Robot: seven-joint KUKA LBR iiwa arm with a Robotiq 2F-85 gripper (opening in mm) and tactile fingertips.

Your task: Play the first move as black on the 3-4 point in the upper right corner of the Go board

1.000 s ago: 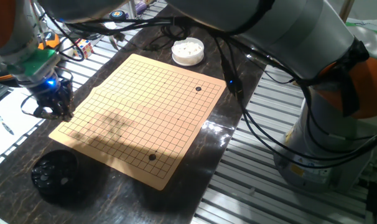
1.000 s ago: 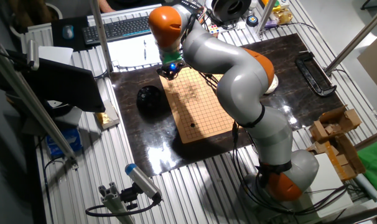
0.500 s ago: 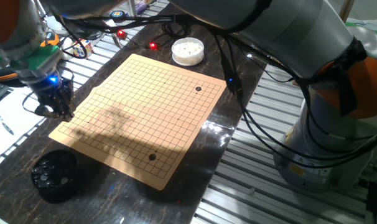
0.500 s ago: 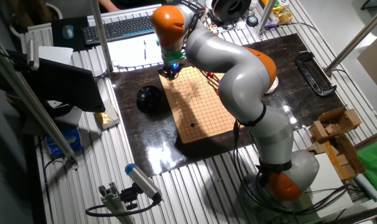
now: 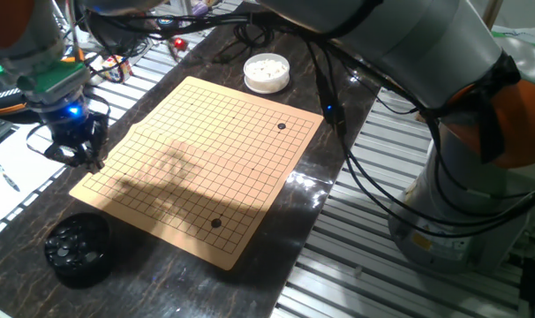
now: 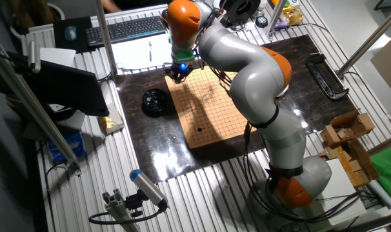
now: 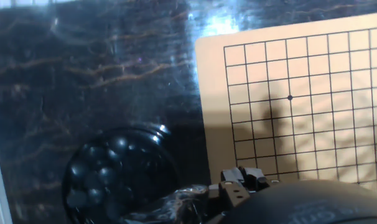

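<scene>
The Go board (image 5: 206, 159) lies on the dark table and also shows in the other fixed view (image 6: 208, 103) and the hand view (image 7: 300, 93). Two black stones sit on it, one near the far right (image 5: 282, 126) and one near the front edge (image 5: 216, 223). A black bowl (image 5: 77, 250) holds several black stones (image 7: 111, 177). My gripper (image 5: 84, 157) hangs above the table just off the board's left corner, behind the bowl. Its fingertips (image 7: 238, 182) are a dark blurred cluster at the bottom of the hand view; I cannot tell whether they hold anything.
A white bowl of white stones (image 5: 267, 71) stands past the board's far edge. Cables (image 5: 334, 106) run along the board's right side. A keyboard (image 6: 128, 29), paper and small items lie beyond the left side. The arm's base (image 6: 292, 187) stands to the right.
The gripper is still in about the same place off the board's left corner. The board, stones and bowls have not moved.
</scene>
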